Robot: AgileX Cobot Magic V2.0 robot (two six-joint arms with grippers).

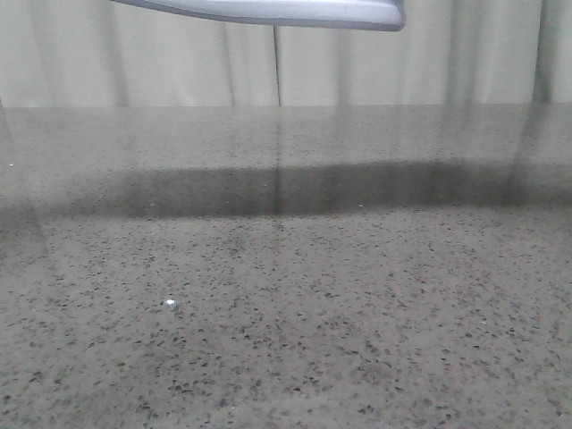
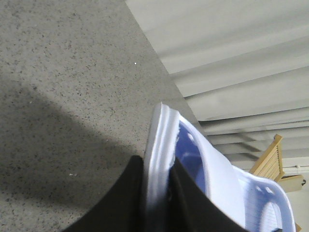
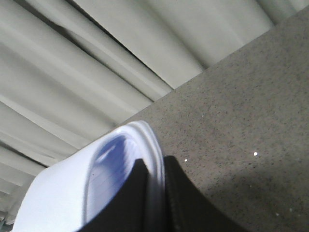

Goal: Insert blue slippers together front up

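Blue slippers (image 2: 212,179) held up in the air, clear of the speckled grey table (image 1: 286,322), seen in the front view only as a pale sole edge (image 1: 268,11) at the top. Pinched at one sole rim between the dark fingers of the left gripper (image 2: 157,193). Other end clamped likewise by the right gripper (image 3: 155,193), sole rim (image 3: 147,145) (smooth) sandwiched between its fingers. Pleated pale curtain (image 1: 429,67) behind the table's far edge.

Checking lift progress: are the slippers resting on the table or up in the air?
In the air. The slippers hang above the table, casting a shadow; the left gripper and right gripper clamp their edges.
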